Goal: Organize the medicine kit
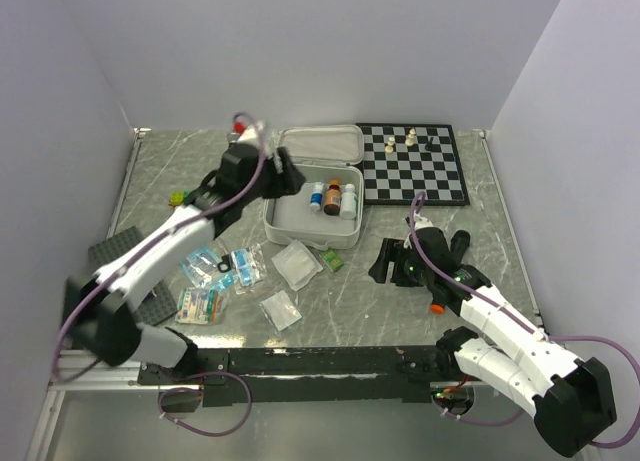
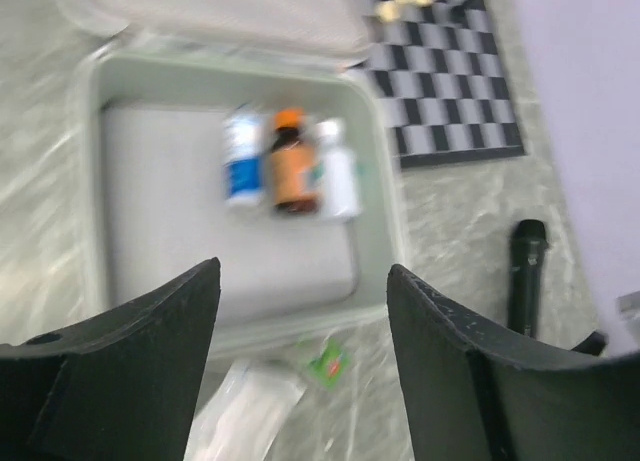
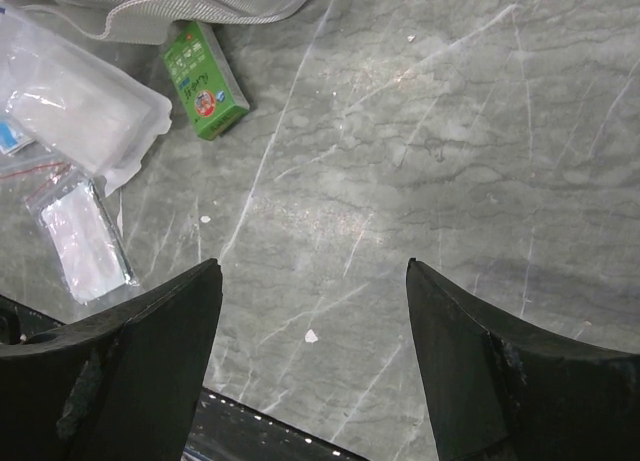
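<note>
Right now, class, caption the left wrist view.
Open left gripper facing the medicine kit, three bottles inside, chessboard beside it.

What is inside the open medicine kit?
Three small bottles side by side toward its right: a blue-labelled bottle, an amber bottle with an orange cap, a white bottle. The remaining floor looks bare, though the left claw covers the left rim of the medicine kit from above.

bottles in medicine kit, chessboard right
</note>
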You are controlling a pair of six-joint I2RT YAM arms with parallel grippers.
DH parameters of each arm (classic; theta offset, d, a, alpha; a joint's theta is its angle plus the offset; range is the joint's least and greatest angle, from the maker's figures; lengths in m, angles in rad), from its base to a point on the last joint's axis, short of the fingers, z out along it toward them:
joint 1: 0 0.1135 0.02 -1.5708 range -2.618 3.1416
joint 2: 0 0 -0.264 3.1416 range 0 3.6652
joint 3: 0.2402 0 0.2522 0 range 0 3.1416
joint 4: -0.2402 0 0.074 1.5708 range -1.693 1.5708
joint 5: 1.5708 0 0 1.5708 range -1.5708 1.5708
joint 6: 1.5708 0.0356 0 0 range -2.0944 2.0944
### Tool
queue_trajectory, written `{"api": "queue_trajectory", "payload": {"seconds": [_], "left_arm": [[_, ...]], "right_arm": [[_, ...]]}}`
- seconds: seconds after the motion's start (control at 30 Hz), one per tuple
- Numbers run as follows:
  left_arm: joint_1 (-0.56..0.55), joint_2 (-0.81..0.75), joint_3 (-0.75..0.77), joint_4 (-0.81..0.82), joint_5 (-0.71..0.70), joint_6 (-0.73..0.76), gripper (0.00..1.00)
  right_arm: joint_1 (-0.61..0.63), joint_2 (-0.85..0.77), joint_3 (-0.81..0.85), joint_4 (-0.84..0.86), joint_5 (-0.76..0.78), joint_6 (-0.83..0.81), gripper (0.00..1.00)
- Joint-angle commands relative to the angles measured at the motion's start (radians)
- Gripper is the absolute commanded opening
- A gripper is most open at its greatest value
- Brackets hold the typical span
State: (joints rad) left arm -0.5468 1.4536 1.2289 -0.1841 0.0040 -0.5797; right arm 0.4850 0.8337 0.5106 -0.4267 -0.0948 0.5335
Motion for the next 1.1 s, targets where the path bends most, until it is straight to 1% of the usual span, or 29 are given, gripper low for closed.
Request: {"api": "queue_trajectory", "payload": {"seconds": [0.0, 0.07, 0.13, 0.17, 0.2, 0.27, 0.33, 0.4, 0.5, 0.6, 0.7, 0.77, 0.93, 1.07], "left_arm": [[-0.021, -0.253, -0.25, -0.09, -0.257, -0.106, 0.7], [-0.073, -0.37, -0.357, -0.135, -0.369, -0.166, 0.69], [-0.1, -0.464, -0.439, -0.201, -0.429, -0.242, 0.68], [-0.11, -0.485, -0.477, -0.228, -0.438, -0.274, 0.68], [-0.119, -0.507, -0.508, -0.247, -0.434, -0.308, 0.68], [-0.148, -0.542, -0.575, -0.23, -0.392, -0.342, 0.67], [-0.205, -0.562, -0.644, -0.126, -0.348, -0.347, 0.67], [-0.243, -0.544, -0.672, -0.028, -0.296, -0.35, 0.67], [-0.262, -0.468, -0.692, 0.096, -0.242, -0.347, 0.68], [-0.265, -0.408, -0.718, 0.176, -0.234, -0.347, 0.68], [-0.265, -0.383, -0.767, 0.294, -0.219, -0.358, 0.71], [-0.263, -0.348, -0.764, 0.31, -0.219, -0.362, 0.73], [-0.263, -0.28, -0.737, 0.262, -0.259, -0.355, 0.77], [-0.255, -0.23, -0.729, 0.284, -0.253, -0.315, 0.76]], "right_arm": [[0.02, -0.012, 0.009, 0.048, 0.004, -0.009, 0.81], [0.026, 0.005, 0.0, 0.06, 0.0, -0.009, 0.8], [0.036, 0.021, -0.007, 0.077, -0.008, -0.004, 0.8], [0.046, 0.027, -0.01, 0.086, -0.011, -0.003, 0.8], [0.055, 0.037, -0.012, 0.095, -0.011, 0.0, 0.8], [0.079, 0.06, -0.007, 0.109, -0.008, 0.002, 0.8], [0.107, 0.088, 0.003, 0.115, 0.003, 0.005, 0.8], [0.121, 0.107, 0.014, 0.12, 0.004, 0.008, 0.8], [0.129, 0.113, 0.022, 0.12, 0.001, 0.016, 0.8], [0.13, 0.094, 0.026, 0.106, 0.001, 0.02, 0.8], [0.13, 0.068, 0.031, 0.091, 0.003, 0.026, 0.8], [0.13, 0.055, 0.031, 0.086, 0.001, 0.029, 0.8], [0.13, 0.061, 0.026, 0.077, 0.01, 0.023, 0.81], [0.13, 0.067, 0.016, 0.092, 0.003, 0.029, 0.81]]}}
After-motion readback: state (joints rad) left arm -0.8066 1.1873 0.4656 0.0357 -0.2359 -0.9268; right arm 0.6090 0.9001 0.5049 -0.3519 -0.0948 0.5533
